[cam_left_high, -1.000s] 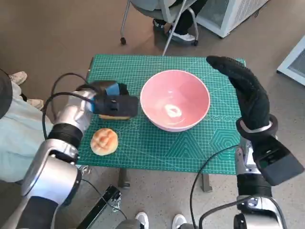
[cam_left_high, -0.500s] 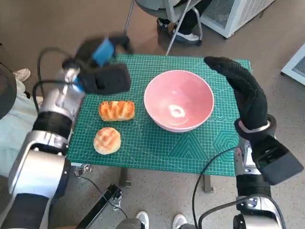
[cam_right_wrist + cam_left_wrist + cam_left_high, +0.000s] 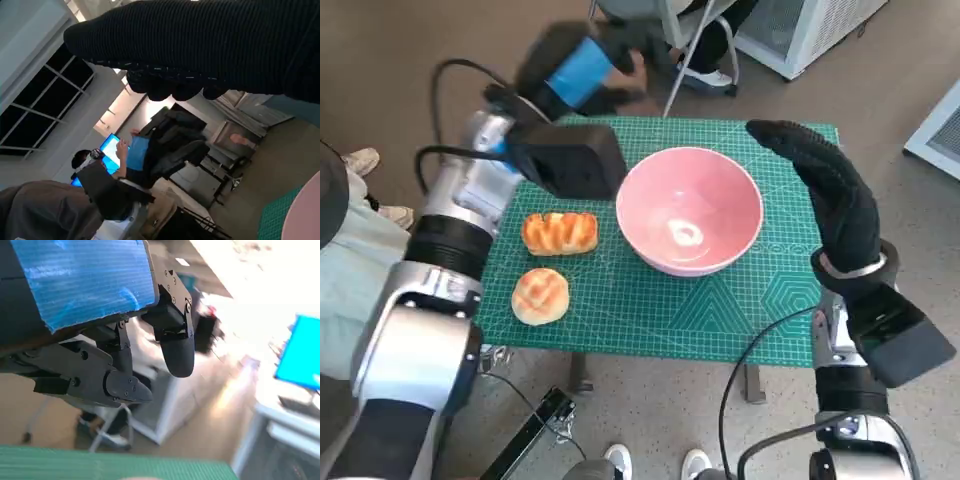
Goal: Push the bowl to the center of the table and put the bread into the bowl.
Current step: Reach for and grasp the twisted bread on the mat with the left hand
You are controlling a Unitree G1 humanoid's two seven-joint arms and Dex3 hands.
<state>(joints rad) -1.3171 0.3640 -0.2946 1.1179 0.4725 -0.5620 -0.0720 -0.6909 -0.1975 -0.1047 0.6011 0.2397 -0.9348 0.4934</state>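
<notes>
The bowl (image 3: 689, 222), pink, stands upright on the green mat (image 3: 620, 310) that covers the desk, a little right of the mat's middle and toward its far edge. Its inside shows only a bright glint. In the right wrist view a slice of its pink rim (image 3: 304, 216) shows at the lower right corner, with a strip of mat beside it.

Two breads lie on the mat in the left half of the head view. The long loaf (image 3: 560, 232) lies just left of the bowl, apart from it. The round bun (image 3: 540, 296) lies below the loaf in the frame, near the mat's front edge, apart from both loaf and bowl.

The left hand (image 3: 590, 68) is blurred, raised at the upper middle-left of the head view, beyond the mat's far edge, blue tape facing the camera. Its wrist's black box hangs over the mat's far left part, next to the bowl's rim. In the left wrist view its fingers (image 3: 177, 347) are loosely parted and hold nothing; floor and furniture show behind them.

The right hand (image 3: 825, 190) stands at the right of the head view, fingers straight and pressed together, pointing to the upper left past the bowl's right rim. It holds nothing; it does not touch the bowl.
</notes>
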